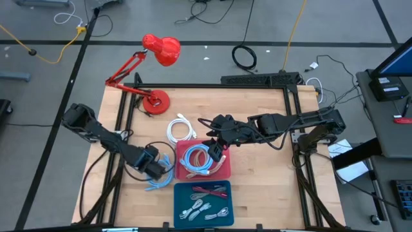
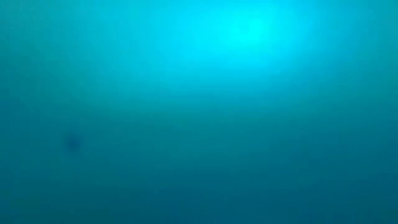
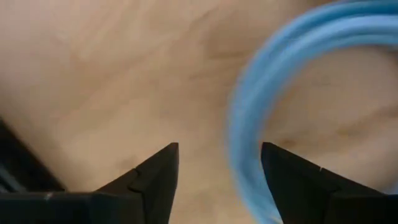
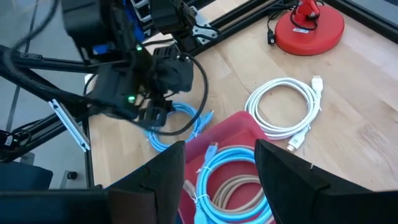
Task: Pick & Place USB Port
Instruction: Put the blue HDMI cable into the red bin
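1. Left gripper (image 1: 156, 169): low over the wooden table (image 1: 264, 187), just beside the red tray (image 1: 221, 170). Fingers parted, nothing between them; in the left wrist view a loop of the blue cable (image 3: 249, 112) lies just ahead of one finger (image 3: 292, 174).
2. Task item: loose blue cable (image 1: 158, 184) on the bare table, between the left gripper and the teal tray (image 1: 177, 207).
3. Step in hand, as judged: grasping the loose blue cable. Best done by straddling 1 strand of the loop, pressing down to the wood, then closing squarely so the cable does not squirt aside.
4. Right gripper (image 1: 214, 151): poised above the red tray; fingers apart, empty in the right wrist view.
5. Red tray contents: coiled light-blue cable (image 4: 233, 163) and a tan cable (image 4: 239, 193).
6. Teal tray contents: several small cables, sorts unclear.
7. Nearby: white coiled cable (image 1: 181, 128); red desk lamp (image 1: 154, 98) at the far edge.
8. Obstructions: the red tray wall and the right arm crowd the lift path. Low view shows nothing usable.
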### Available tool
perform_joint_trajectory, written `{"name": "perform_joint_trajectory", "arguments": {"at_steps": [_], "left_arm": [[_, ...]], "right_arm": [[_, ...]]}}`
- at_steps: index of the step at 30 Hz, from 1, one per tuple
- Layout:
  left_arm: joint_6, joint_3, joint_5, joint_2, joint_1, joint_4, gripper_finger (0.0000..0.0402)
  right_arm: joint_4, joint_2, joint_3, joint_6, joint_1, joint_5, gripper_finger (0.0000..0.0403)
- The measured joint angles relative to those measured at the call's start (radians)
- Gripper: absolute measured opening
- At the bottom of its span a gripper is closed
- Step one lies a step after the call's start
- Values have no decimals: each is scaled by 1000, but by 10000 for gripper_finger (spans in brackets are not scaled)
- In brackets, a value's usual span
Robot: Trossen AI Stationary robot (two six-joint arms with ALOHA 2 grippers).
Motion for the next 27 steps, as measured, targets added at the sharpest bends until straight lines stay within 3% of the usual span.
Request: {"name": "perform_joint_trajectory", "arguments": {"at_steps": [4,7,10,14,15,20,27], "left_arm": [[7,-78,45,-2,2,112,242],[3,-129,50,-8,3,216,223],[-9,-132,49,-7,2,236,161],[-8,-129,53,-14,7,232,34],[-13,-129,52,-19,6,229,23],[-42,-133,14,-105,8,188,15],[-76,-76,-173,-324,39,97,12]], "right_arm": [[0,0,0,0,1,-2,185],[0,0,0,2,6,-1,185],[-1,0,0,2,10,-2,185],[0,0,0,2,17,-2,185],[-2,0,0,2,18,-2,185],[-9,0,0,3,20,-2,185],[-8,0,0,3,27,-2,185]]}}
